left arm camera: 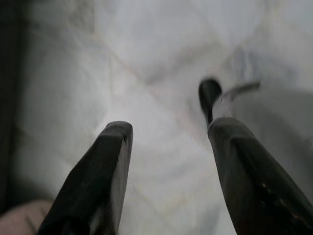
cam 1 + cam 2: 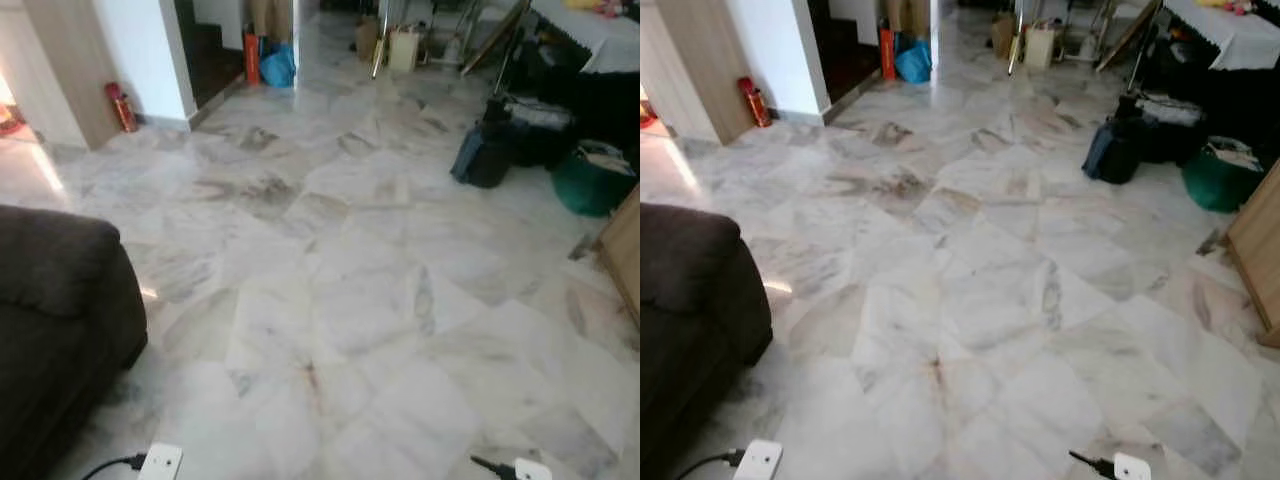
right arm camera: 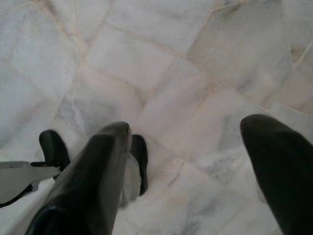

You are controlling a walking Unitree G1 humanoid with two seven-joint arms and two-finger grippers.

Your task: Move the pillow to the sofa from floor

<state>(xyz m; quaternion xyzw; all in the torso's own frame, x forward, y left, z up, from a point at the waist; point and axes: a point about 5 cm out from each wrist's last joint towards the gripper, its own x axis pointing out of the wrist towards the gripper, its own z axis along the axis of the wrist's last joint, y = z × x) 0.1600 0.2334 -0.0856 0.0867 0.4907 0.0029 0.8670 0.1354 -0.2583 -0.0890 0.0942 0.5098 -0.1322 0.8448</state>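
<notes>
A wide marble floor [image 2: 340, 260] spread ahead, bare through its middle and open toward a passage at the far end. At the near left stood the dark brown sofa [image 2: 55, 320], its rounded arm edging the open tiles. The right side was crowded: a desk with a white cloth [image 2: 590, 35], dark bags [image 2: 495, 150], a green basket [image 2: 590, 180] and a wooden panel [image 2: 625, 250]. A red fire extinguisher [image 2: 120, 105] stood by the left wall, and a blue bag [image 2: 280, 65] in the passage. No pillow could be made out on the floor. The left gripper [image 1: 168, 142] and right gripper [image 3: 186, 142] both hung spread over bare tiles, holding nothing.
</notes>
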